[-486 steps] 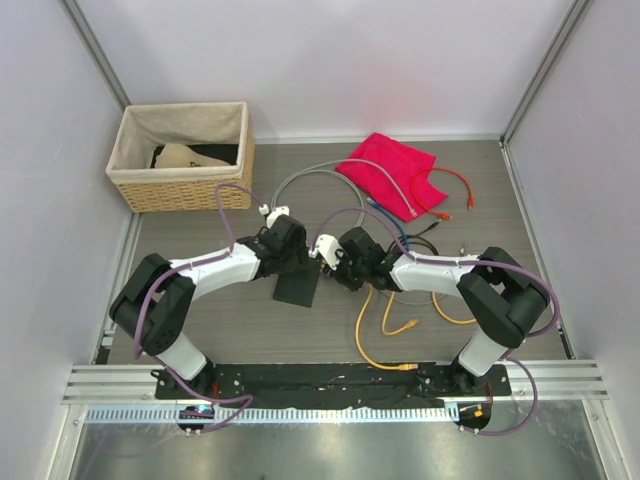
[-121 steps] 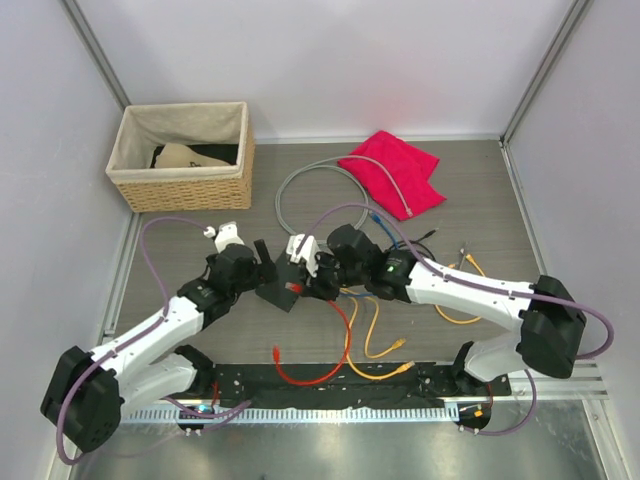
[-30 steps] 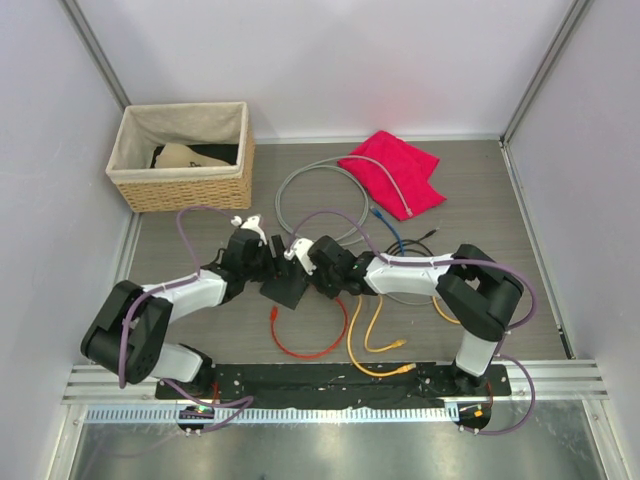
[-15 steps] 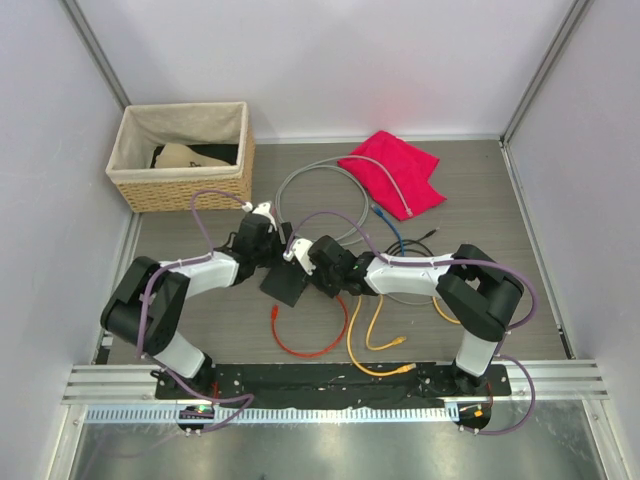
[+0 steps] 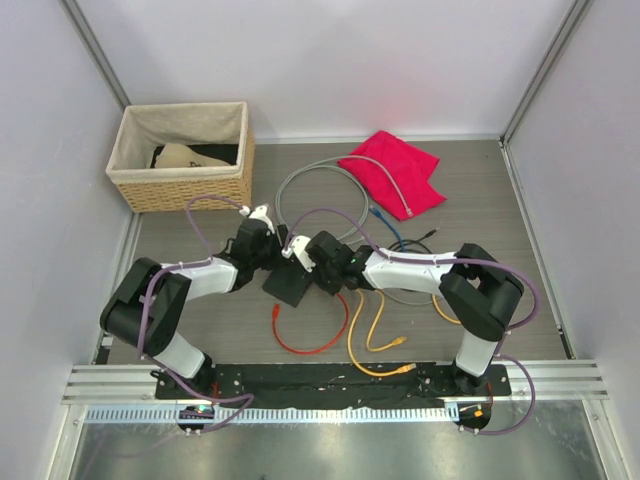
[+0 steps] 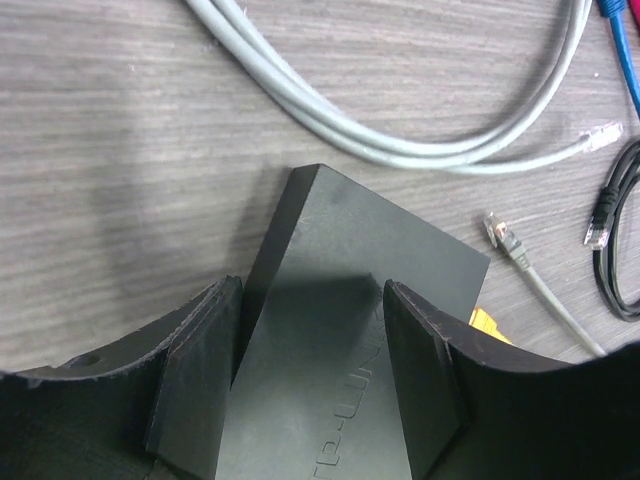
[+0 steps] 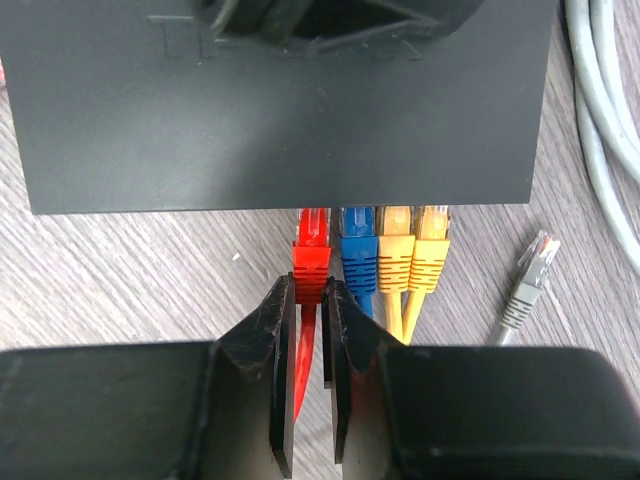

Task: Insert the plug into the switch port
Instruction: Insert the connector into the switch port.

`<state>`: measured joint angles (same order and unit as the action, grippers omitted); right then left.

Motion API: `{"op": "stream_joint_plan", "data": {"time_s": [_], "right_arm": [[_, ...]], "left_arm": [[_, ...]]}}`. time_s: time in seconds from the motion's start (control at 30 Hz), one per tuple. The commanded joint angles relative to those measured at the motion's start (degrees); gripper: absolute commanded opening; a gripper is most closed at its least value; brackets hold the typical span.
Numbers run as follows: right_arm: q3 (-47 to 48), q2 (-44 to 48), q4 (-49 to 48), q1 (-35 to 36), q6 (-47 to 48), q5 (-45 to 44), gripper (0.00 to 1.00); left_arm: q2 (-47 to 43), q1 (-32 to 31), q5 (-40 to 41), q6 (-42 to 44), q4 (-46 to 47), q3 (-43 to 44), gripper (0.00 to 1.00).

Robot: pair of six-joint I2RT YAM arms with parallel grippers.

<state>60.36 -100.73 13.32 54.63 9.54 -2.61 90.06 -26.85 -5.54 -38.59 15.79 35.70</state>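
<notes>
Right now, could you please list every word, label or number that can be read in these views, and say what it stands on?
"-LIN" (roughly; embossed, both ends cut off): on the top of the switch, left wrist view.
Right wrist view: faint raised marks on the switch's top, partly covered, too faint to read.
The red plug and everything else: no legible print.

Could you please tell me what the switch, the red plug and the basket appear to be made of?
The switch: likely plastic or painted metal, matte dark grey, with embossed lettering. The red plug: moulded plastic with a slight sheen and a ribbed boot. The basket: woven straw-coloured fibre, probably wicker, pale cloth-lined.
</notes>
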Motion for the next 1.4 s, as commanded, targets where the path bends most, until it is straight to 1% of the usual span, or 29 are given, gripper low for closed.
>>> {"op": "stream_joint_plan", "data": {"time_s": [0.0, 0.2, 0.23, 0.3, 0.4, 0.63, 0.83, 1.03, 1.23, 1.37], "right_arm": [[6.62, 2.2, -14.36, 0.04, 0.04, 0.24, 0.01], [7.06, 0.97, -18.32, 0.04, 1.36, 1.9, 0.01], [6.88, 0.97, -19.2, 0.04, 1.36, 4.08, 0.01], [6.96, 0.88, -21.31, 0.04, 1.62, 5.76, 0.01], [7.06, 0.62, -23.51, 0.04, 2.67, 6.74, 0.01], [5.92, 0.36, -30.79, -0.05, 3.64, 10.78, 0.01], [4.24, 1.32, -37.57, -0.05, 3.9, 10.7, 0.01], [5.56, 2.29, -40.12, -0.67, 5.84, 10.0, 0.01], [8.19, 3.08, -39.95, -0.84, 6.37, 10.52, 0.01], [10.12, 2.21, -39.86, -0.93, 6.46, 11.66, 0.01]], "left_arm": [[0.47, -5.49, -9.4, -5.79, -13.59, -4.76, 0.61], [-0.76, -8.04, -11.15, -7.2, -13.24, -4.85, 0.6], [-0.68, -8.65, -11.42, -7.38, -13.07, -4.85, 0.6], [-0.76, -9.27, -11.95, -7.82, -12.72, -4.59, 0.61], [-1.03, -10.59, -12.65, -8.52, -12.28, -4.33, 0.6], [-2.43, -11.82, -15.9, -12.03, -7.72, -5.29, 0.6], [-2.96, -12.7, -16.7, -12.92, -7.27, -5.2, 0.6], [-3.23, -13.58, -15.99, -13.0, -7.79, -6.08, 0.6], [-3.66, -13.93, -12.05, -11.16, -11.92, -6.7, 0.6], [-4.02, -14.63, -11.86, -10.37, -12.45, -6.44, 0.6]]}}
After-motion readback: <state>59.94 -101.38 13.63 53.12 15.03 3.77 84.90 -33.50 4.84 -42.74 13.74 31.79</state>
